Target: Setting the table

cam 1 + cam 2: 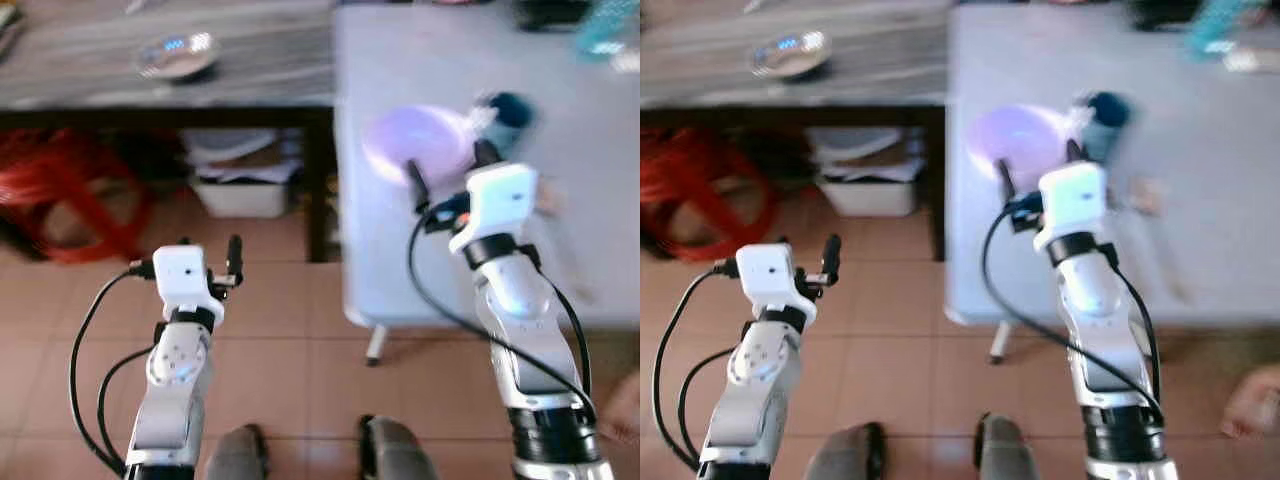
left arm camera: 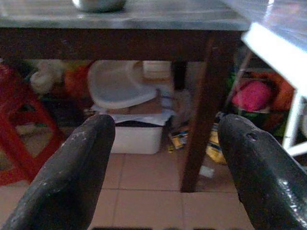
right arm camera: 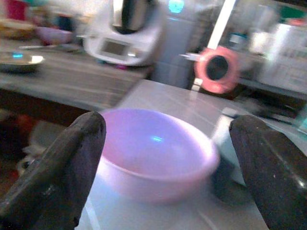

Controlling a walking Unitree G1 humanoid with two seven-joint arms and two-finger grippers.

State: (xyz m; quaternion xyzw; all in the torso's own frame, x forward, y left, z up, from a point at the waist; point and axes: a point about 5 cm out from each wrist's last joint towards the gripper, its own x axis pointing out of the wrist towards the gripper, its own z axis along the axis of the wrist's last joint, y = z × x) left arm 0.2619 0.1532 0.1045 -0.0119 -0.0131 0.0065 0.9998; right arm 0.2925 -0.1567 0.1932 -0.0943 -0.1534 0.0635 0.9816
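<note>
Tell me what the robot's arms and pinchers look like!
Both arms are shiny silver with dark bands near the bottom and black cables looping alongside. Each wrist carries a white boxy block. The left gripper and right gripper each have two long black fingers, a bit scuffed and rounded at the tips.

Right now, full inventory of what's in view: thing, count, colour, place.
Pink bowl: 1, pink-lilac, near edge of the white table, just ahead of the right gripper.
Blue object: 1, dark blue, blurred, beside the bowl.
White table: 1, white, right side.
Metal bowl: 1, silver, on the dark table.
Dark table: 1, grey top, left side.
White bin: 1, white, on the floor under the dark table.
Red stool: 1, red, under the dark table.
Left gripper: open, over the floor.
Right gripper: open, facing the pink bowl.
</note>
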